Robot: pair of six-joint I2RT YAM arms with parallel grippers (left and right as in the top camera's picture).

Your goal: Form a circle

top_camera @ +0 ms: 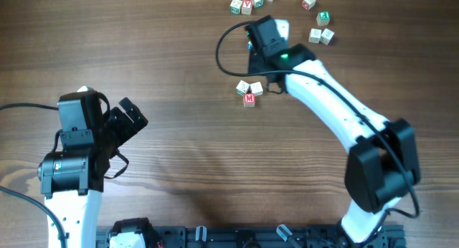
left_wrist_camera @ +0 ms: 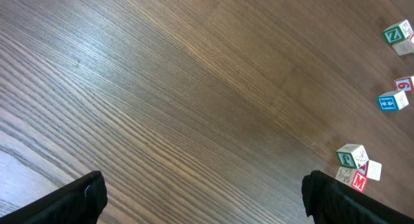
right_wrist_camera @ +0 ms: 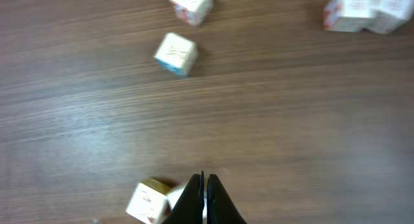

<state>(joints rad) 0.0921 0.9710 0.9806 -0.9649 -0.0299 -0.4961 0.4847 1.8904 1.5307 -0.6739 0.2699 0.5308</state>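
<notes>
- Forming looks barely started: the circle of tiny whitish wooden letter cubes, one with a red M, is just a huddle on the brown wooden bench.
- Loose wooden letter cubes lie well apart.
- Right tool is pinched closed and empty; left tool is wide and empty.

- A brown wood-grain desk is seen beneath everything.
- The circle, a tight group of whitish letter cubes, is set on it right of the middle.
- The cube with a red M is placed on the near side of that group.
- Loose letter cubes are scattered along the far edge, well apart from the group.
</notes>
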